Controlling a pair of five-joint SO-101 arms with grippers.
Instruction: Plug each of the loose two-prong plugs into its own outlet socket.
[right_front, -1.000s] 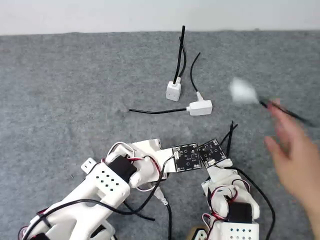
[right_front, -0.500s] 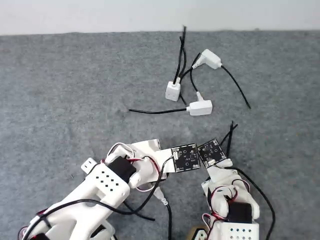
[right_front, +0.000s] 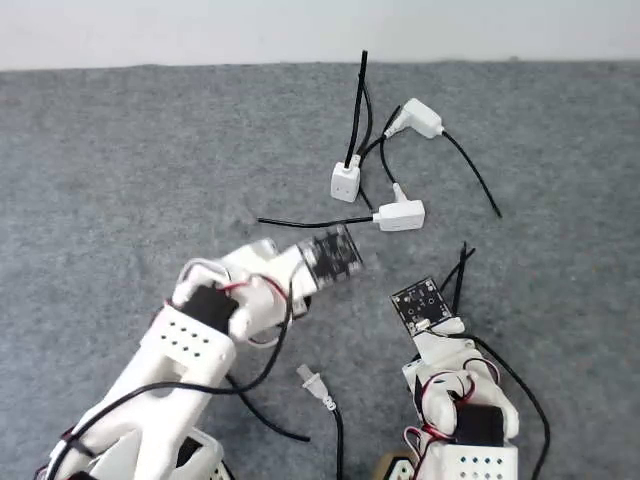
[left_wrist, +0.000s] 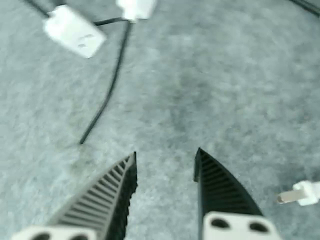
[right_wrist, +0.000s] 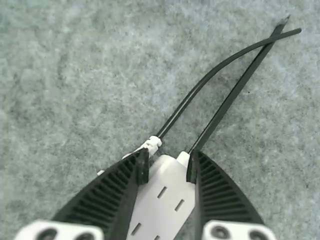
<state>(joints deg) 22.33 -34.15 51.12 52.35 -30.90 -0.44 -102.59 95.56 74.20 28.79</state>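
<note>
The left gripper (left_wrist: 166, 152) is seen spread open and empty above the grey mat (right_front: 120, 160), near its centre. A loose two-prong plug (right_front: 310, 380) is found lying at six o'clock from it, touched by nothing. The right gripper (right_wrist: 168, 151), at five o'clock on the mat, is closed on a white outlet socket (right_wrist: 162, 200), from which one black cable is led out. A cube socket (right_front: 346, 182) is set toward twelve o'clock, with a flat white connector (right_front: 400, 215) just at four o'clock of it.
</note>
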